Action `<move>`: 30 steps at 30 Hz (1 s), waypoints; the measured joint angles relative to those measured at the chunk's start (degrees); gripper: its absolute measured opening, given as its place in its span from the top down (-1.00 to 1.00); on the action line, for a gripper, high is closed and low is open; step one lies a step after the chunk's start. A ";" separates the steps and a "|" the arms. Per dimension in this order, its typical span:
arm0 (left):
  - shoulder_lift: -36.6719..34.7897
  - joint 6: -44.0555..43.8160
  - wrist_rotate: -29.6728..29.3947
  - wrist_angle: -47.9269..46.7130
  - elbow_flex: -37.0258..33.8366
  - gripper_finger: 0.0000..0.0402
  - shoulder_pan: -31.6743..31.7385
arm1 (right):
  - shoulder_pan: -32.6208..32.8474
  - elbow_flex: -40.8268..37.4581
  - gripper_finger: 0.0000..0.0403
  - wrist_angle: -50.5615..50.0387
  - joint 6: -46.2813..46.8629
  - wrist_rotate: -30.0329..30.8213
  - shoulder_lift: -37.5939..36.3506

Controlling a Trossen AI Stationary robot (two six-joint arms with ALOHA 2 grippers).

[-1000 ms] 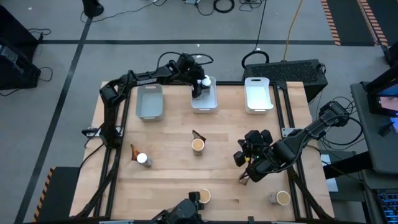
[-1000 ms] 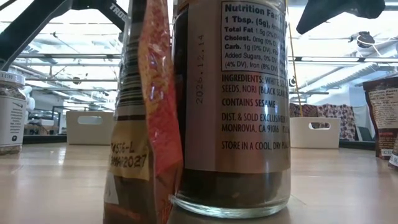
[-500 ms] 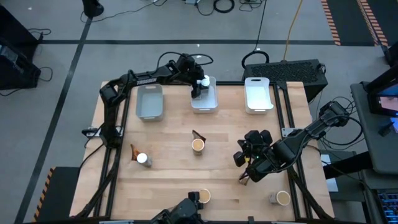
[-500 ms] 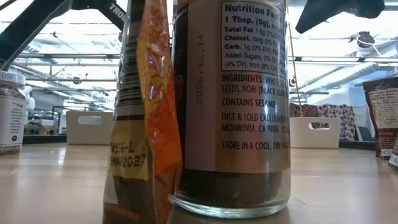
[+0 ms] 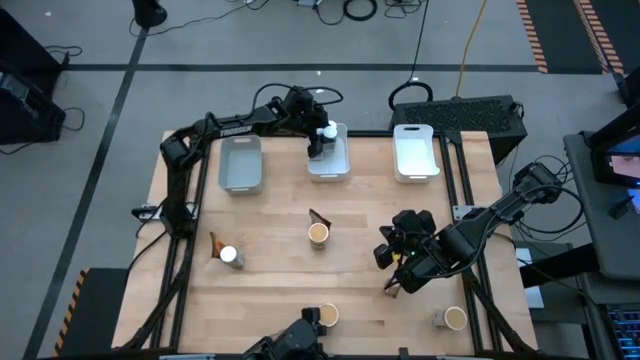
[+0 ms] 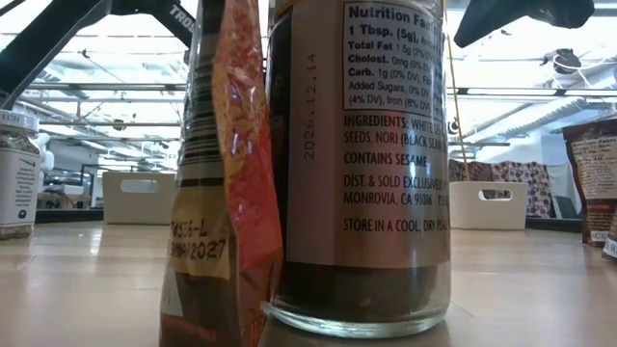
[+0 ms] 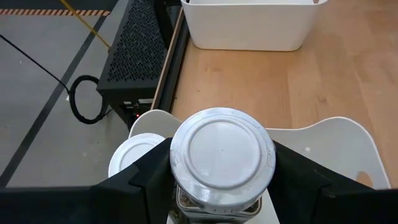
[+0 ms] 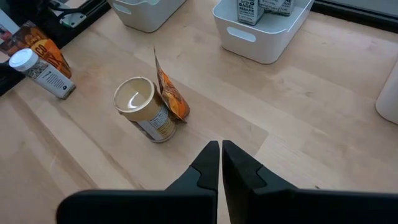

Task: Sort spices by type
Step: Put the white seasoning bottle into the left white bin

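Nothing on the table has shifted since a moment ago, and both arms sit where they were. Going left to right across the wooden table (image 5: 270,290): at about eight o'clock a dark pouch (image 5: 215,245) stands touching a white-capped jar (image 5: 231,256). Up at eleven o'clock is the grey tray (image 5: 240,163). Just right of it, near twelve, the left gripper (image 5: 320,138) hangs over the middle tray (image 5: 330,170), its fingers (image 7: 140,180) clamped on the sides of a white-capped jar (image 7: 222,155), with another white cap (image 7: 132,163) showing just beside it in that tray. At the table's centre a tan-topped tub (image 5: 318,234) stands touching a brown pouch (image 5: 319,217), and another tub (image 5: 327,316) stands at six o'clock by the near edge. The white tray (image 5: 416,152) sits at one o'clock. Toward four o'clock the right gripper (image 8: 221,157) hovers above a partly hidden pouch, its fingers pressed together on nothing. A last tub (image 5: 452,319) stands at five o'clock, near the corner.
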 joint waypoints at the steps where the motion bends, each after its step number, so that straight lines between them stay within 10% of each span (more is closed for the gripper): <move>1: 0.29 0.00 -0.03 0.03 0.01 -0.05 0.00 | 0.00 0.00 1.00 0.00 0.00 0.01 0.00; 30: 2.22 0.24 -5.95 -0.75 0.07 -0.36 -1.59 | 0.00 0.00 1.00 2.08 -1.57 -0.06 0.00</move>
